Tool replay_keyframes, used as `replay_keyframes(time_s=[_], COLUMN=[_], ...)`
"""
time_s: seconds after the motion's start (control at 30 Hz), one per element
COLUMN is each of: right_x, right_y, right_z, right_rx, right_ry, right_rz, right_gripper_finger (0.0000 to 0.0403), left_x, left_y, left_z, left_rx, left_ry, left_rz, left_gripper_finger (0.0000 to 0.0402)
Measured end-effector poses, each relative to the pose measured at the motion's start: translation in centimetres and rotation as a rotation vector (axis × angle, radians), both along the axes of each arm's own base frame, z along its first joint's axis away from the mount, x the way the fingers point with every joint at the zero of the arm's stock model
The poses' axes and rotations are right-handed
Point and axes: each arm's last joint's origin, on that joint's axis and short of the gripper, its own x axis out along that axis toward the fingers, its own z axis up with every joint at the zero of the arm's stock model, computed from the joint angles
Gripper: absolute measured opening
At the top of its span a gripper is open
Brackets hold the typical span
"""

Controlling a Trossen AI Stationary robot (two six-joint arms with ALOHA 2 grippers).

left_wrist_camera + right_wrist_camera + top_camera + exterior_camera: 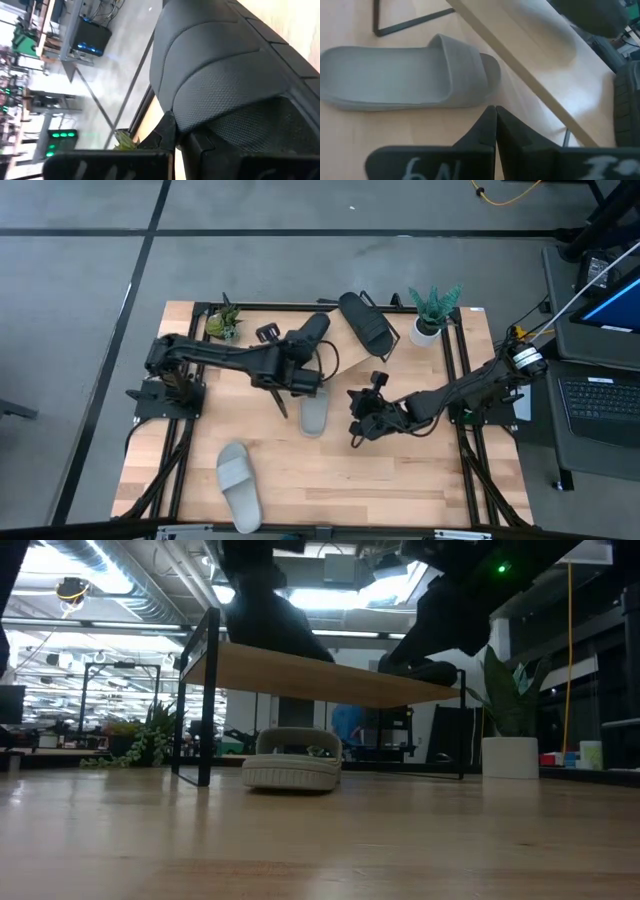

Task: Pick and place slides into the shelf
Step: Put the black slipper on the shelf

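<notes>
Left pincer (300, 352) is clamped on a black slide (312, 330) over the shelf (345, 350), where another black one (366, 324) already lies at 1 o'clock; right pincer (358, 430) is together, and two grey slides (313, 412) wait on the surface (400, 480).

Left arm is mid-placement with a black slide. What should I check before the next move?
1. Grip: the left end effector looks shut on the held black slide: ok.
2. Held slide resting on the shelf: cannot tell.
3. Room on the shelf: the other black slide lies toward one end, with bare board beside it: ok.
4. Right end effector out of the way: shut, empty, well above the table by the far grey slide: ok.
5. Grey slides shelved: the near one and the far grey slide both lie on the tabletop: not ok.
</notes>
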Motion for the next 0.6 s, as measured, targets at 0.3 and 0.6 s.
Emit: replay_keyframes(time_s=[0.3,0.6], right_x=[0.1,0.1], right_y=[-0.4,-0.4], right_z=[0.0,0.0], right_rx=[0.006,0.006], right_ry=[0.002,0.005], right_rz=[-0.011,-0.01], right_gripper_finger=[0.0007,0.0007], left_x=[0.8,1.9], left_y=[0.2,0.0], left_z=[-1.1,-1.2], left_rx=[-0.005,-0.032], left_ry=[0.041,-0.008], left_rz=[-0.003,-0.065], left_gripper_finger=[0.0002,0.0034])
